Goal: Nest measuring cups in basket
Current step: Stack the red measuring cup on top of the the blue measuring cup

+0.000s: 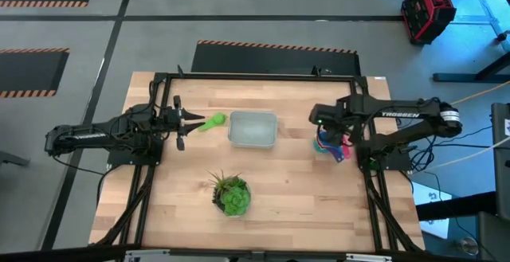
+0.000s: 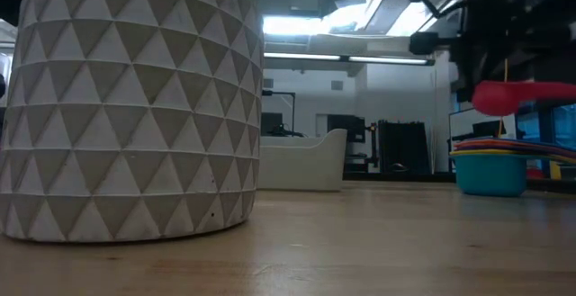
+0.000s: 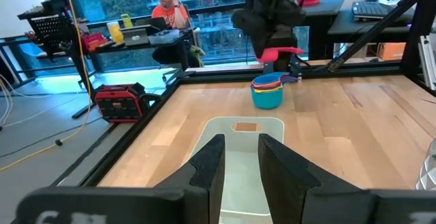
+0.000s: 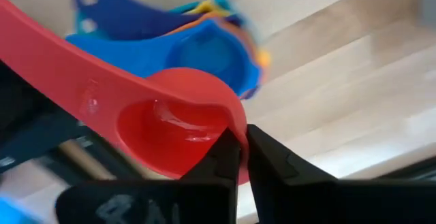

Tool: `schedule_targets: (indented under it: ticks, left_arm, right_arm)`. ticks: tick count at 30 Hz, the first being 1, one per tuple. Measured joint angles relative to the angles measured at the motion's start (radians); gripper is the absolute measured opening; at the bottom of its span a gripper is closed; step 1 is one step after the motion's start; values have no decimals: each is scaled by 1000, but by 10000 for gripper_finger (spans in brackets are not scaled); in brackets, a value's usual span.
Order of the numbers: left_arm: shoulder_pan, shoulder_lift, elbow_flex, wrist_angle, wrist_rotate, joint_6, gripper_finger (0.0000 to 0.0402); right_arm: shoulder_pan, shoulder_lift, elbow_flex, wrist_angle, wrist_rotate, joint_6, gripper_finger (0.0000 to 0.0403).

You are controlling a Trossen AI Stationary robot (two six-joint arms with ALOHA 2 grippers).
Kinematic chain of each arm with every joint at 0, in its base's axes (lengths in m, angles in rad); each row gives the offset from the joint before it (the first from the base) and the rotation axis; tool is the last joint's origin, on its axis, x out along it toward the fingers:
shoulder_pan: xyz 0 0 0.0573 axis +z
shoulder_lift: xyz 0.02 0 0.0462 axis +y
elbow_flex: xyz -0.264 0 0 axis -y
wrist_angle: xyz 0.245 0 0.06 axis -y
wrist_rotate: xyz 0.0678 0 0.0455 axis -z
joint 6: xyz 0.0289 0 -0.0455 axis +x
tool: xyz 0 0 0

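High view: basket (image 1: 253, 129) sits mid-bench toward the far edge, green cup (image 1: 212, 122) just left of it at the left gripper (image 1: 194, 119), whose hold I cannot tell. Low view: red cup (image 2: 517, 94) hangs above the stacked cups (image 2: 490, 163). Right wrist view: right gripper (image 4: 244, 148) pinches the red cup's rim near the right edge.

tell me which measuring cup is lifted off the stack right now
The red cup. The right gripper pinches its rim and holds it in the air above the blue stack, whose cups sit nested on the table.
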Motion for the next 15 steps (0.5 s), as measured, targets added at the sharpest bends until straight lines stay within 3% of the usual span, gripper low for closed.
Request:
schedule_targets:
  ticks: [5,15]
  left_arm:
    - [0,0,0,0,0,0,82]
    - [0,0,0,0,0,0,82]
  right_arm:
    - [0,12,0,79,0,-46,19]
    - [0,91,0,60,-1,-42,22]
